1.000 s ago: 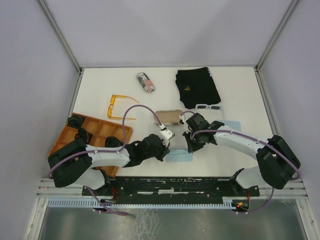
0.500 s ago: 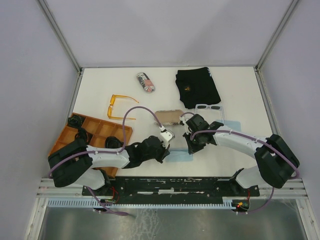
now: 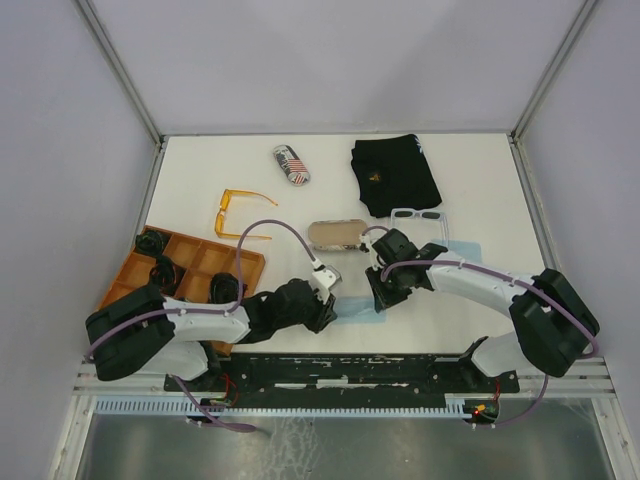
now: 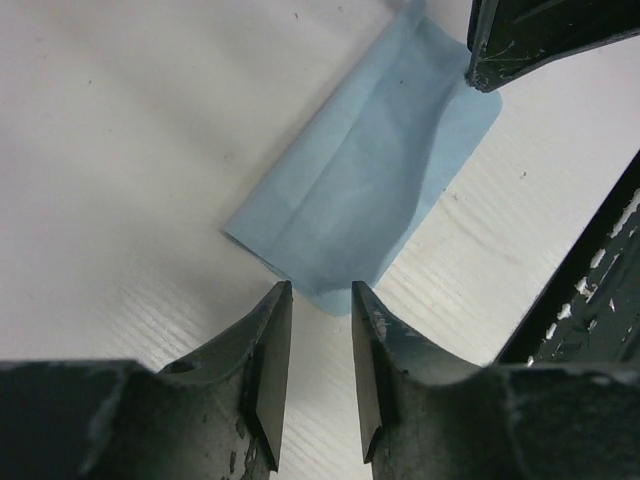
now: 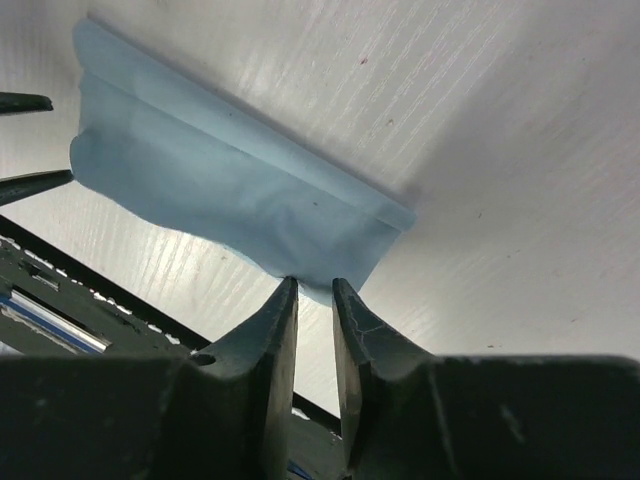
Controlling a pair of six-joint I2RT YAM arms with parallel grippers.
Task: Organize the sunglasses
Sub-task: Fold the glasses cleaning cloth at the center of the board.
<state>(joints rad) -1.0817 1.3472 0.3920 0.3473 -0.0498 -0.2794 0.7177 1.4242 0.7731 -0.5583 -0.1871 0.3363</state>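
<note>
White bench [image 3: 480, 180], pale lilac walls. Orange sunglasses [image 3: 238, 213] at 10 o'clock; white sunglasses [image 3: 420, 215] at 2 o'clock, arms hard to trace. Left tool [image 4: 320, 292] and right tool [image 5: 315, 285] are slightly spread, empty, at the blue cloth [image 4: 370, 170] edges. From above the cloth is mostly in view.

No legible text or labels

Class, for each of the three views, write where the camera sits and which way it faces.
Top external: above and behind the robot, looking down on the table; left arm and right arm show whole.
Left wrist: on the left arm, looking down past the left hand at the blue cloth.
Right wrist: on the right arm, looking past the right hand at the cloth's other end.
Shared: both wrist views show the same cloth.
</note>
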